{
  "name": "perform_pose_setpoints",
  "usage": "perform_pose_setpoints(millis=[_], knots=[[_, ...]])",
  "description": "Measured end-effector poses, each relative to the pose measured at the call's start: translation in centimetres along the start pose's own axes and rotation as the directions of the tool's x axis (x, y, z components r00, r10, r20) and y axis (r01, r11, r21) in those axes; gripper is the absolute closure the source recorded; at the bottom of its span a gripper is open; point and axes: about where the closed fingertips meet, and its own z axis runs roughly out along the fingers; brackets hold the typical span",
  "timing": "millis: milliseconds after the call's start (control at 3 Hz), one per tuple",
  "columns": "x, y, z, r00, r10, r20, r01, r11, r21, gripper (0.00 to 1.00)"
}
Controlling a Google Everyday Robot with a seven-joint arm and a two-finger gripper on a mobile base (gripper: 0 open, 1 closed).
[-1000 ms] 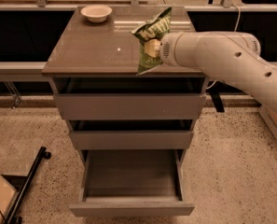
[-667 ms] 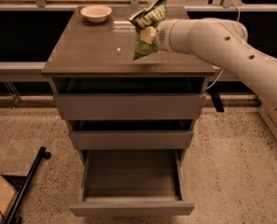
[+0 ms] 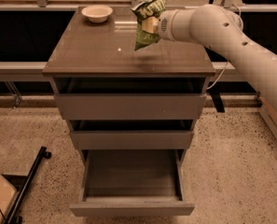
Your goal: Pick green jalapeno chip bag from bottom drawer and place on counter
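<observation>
The green jalapeno chip bag (image 3: 148, 20) hangs upright in my gripper (image 3: 151, 24), which is opening. The bag's lower tip hovers just above the counter (image 3: 100, 50), right of its middle. My white arm reaches in from the right. The bottom drawer (image 3: 131, 183) is pulled out and its floor is bare. The two drawers above it are slightly ajar.
A small pale bowl (image 3: 97, 13) sits at the counter's back left. A black pole (image 3: 26, 190) lies on the speckled floor at lower left. A dark shelf runs behind the cabinet.
My gripper has carried the bag farther back over the counter's middle-right.
</observation>
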Motion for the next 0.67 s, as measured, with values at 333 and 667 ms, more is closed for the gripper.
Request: perform_pose_setpoints(millis=[333,667], knots=[[0.10,0.18,0.20,1.000,0.000,-0.002,0.000,1.0000,-0.004,0.34],[0.21,0.34,0.36,1.000,0.000,-0.004,0.000,1.0000,-0.007,0.12]])
